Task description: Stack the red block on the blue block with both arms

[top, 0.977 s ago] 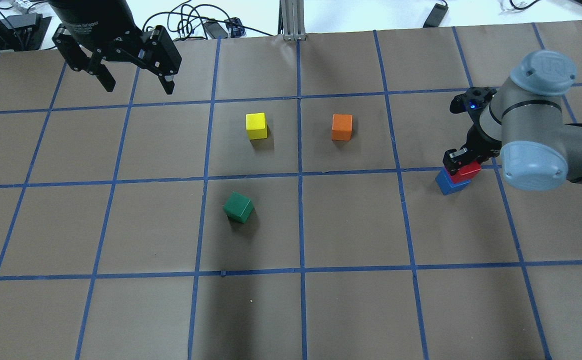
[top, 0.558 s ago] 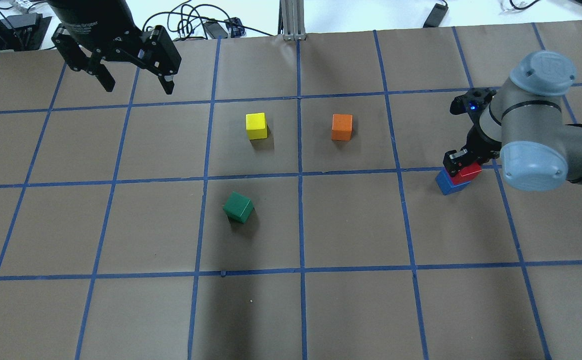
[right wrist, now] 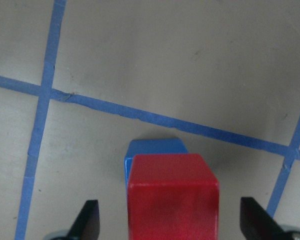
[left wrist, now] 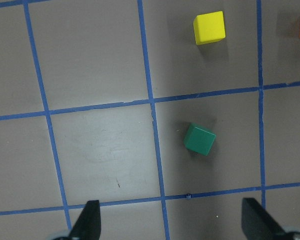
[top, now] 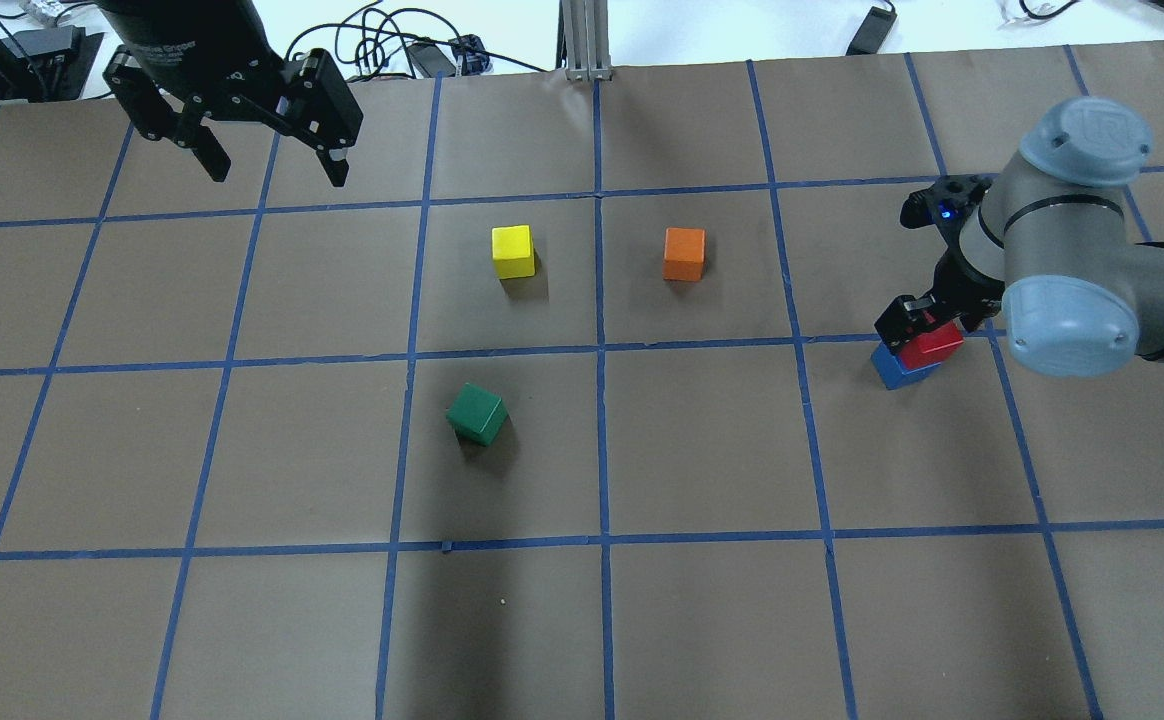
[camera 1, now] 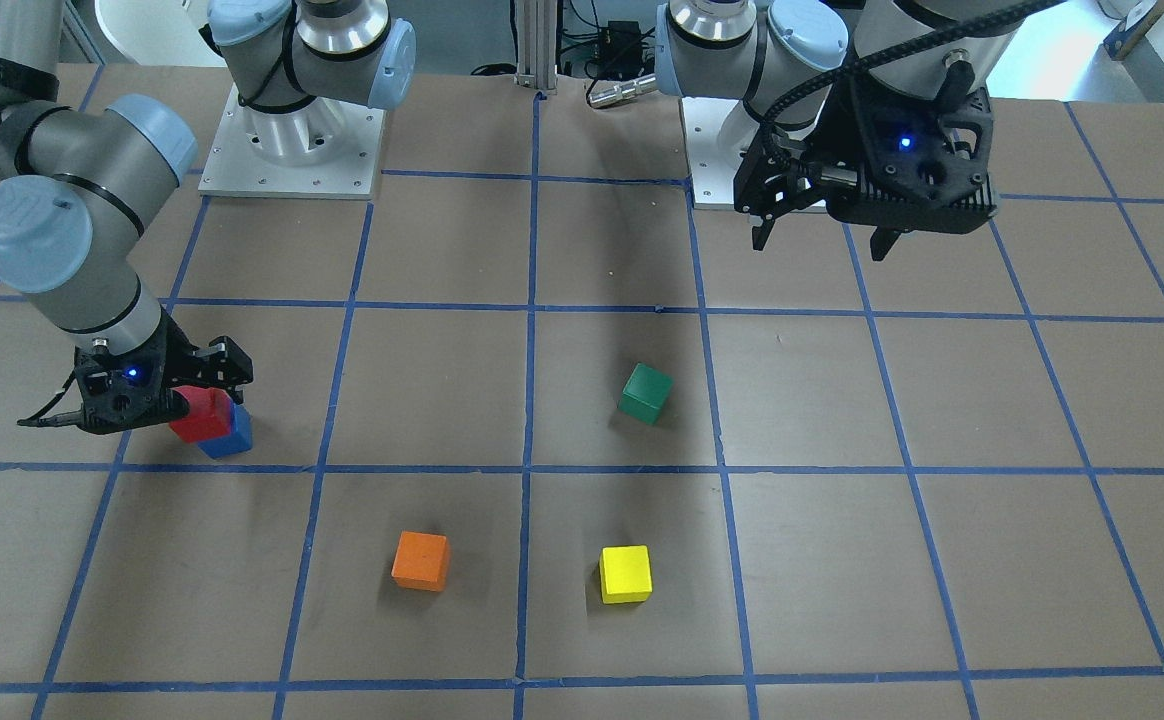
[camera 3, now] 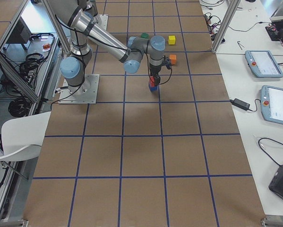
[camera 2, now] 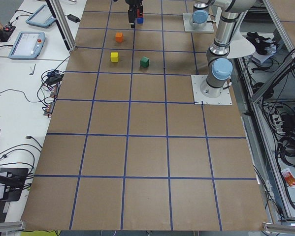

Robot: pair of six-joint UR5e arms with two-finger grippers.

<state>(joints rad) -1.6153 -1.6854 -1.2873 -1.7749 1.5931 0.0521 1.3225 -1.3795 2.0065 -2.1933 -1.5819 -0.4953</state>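
The red block (top: 932,343) sits on top of the blue block (top: 900,368) at the table's right side, slightly offset. In the right wrist view the red block (right wrist: 172,195) covers most of the blue block (right wrist: 155,147). My right gripper (top: 925,333) is low around the red block, and its fingers (right wrist: 89,222) stand open, clear of the block's sides. The stack also shows in the front view, red block (camera 1: 200,415) on blue block (camera 1: 234,438). My left gripper (top: 275,172) is open and empty, high over the far left of the table.
A yellow cube (top: 512,251) and an orange cube (top: 683,253) sit in the far middle squares. A green cube (top: 477,413) sits nearer, rotated, and shows in the left wrist view (left wrist: 200,139). Cables and a post line the far edge.
My right gripper's fingers have spread apart and let go of the red block, which stays on the blue block. The left arm has not moved.
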